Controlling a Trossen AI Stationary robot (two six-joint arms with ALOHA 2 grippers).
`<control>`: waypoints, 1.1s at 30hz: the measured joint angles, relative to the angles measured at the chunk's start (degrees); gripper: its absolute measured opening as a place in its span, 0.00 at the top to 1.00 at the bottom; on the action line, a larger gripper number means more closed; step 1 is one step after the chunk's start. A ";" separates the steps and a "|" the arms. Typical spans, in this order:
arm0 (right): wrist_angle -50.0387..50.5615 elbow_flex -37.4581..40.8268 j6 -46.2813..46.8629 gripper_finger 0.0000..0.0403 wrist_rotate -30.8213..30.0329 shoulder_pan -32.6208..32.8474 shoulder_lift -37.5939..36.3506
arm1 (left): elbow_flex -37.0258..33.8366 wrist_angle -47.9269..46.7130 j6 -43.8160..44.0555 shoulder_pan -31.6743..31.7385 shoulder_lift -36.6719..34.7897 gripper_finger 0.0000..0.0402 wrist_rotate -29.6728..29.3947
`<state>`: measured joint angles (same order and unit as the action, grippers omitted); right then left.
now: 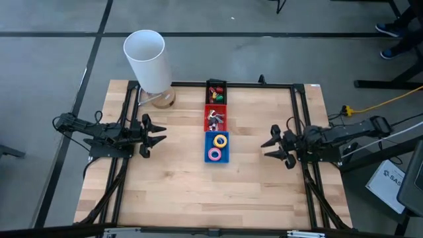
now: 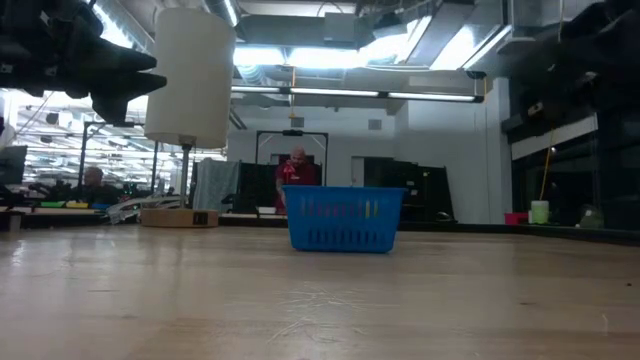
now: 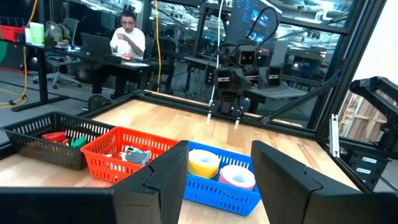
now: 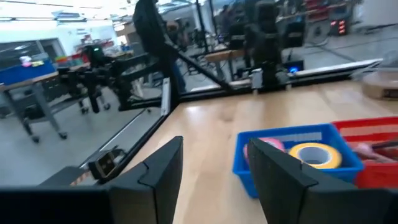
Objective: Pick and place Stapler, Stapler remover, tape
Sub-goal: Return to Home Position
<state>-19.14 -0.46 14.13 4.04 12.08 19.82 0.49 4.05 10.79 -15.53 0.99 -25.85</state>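
l hand (image 1: 157, 134) & r hand (image 1: 269, 147) both spread apart, either side of tape (image 1: 220, 140) in blue bin (image 1: 217, 161).

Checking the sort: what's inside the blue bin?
A yellow tape roll and a pink tape roll lie in the blue bin. Anything beneath them is hidden.
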 joint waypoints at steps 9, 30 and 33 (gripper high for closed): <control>7.92 0.10 -1.13 0.55 0.01 -7.35 -6.68 | 0.00 0.00 0.00 0.00 0.00 0.58 0.00; 17.62 0.10 -1.16 0.55 -2.99 -13.73 -14.00 | 0.00 0.17 0.00 0.00 0.02 0.57 0.00; 17.62 0.10 -1.16 0.55 -2.98 -13.73 -14.00 | 0.00 0.20 0.00 0.00 0.02 0.57 0.00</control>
<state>-1.52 -0.36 12.97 1.06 -1.65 5.82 0.49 4.25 10.79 -15.53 1.02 -25.85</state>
